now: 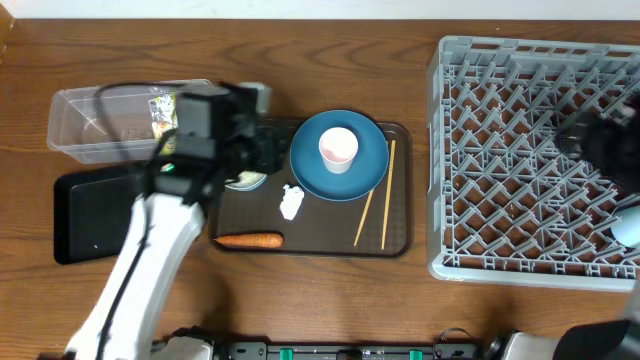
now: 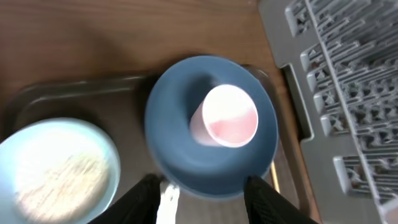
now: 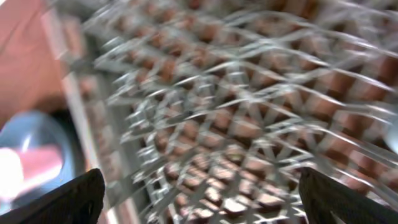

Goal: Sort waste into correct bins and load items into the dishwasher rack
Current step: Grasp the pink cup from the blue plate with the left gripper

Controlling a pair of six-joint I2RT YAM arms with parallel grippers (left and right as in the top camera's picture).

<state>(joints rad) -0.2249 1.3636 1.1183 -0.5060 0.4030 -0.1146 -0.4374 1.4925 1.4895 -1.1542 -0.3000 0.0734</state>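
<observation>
Overhead view has the left arm over the left end of the brown tray [image 1: 400, 235], by the bowl [image 1: 247, 181]. From its wrist cam the left gripper [image 2: 205, 202] is part open with nothing between the fingers, aimed at the near rim of the plate [image 2: 174, 112]. The cup [image 2: 227, 118] stands on that plate, mid frame. The right gripper [image 3: 199, 208] is spread wide and empty over the rack [image 1: 540, 160], and that cam is very blurry. What looks like a second bowl [image 1: 628, 228] sits at the rack's lower right edge.

What I'd worry about:
- Grabbing the plate with the cup on it. Any tilt and the cup could slide off or topple.
- The bowl in the lower left of the wrist view has rice [image 2: 56, 174] in it. Rack it before tipping that out and the rice drops through the lattice.
- The chopsticks [image 1: 375, 195] lie just right of the plate, so dragging the plate could scatter them.
- The wad [image 1: 292, 202] and carrot [image 1: 248, 240] lie loose below the plate, easy to shove around.

The tub [image 1: 75, 125] in the upper left holds the wrapper [image 1: 160, 112], with the black tray [image 1: 90, 215] below it.

Everything sits on a brown wood-grain table [image 1: 350, 60]. There's a pale strip along the top edge, otherwise nothing of the room shows.
</observation>
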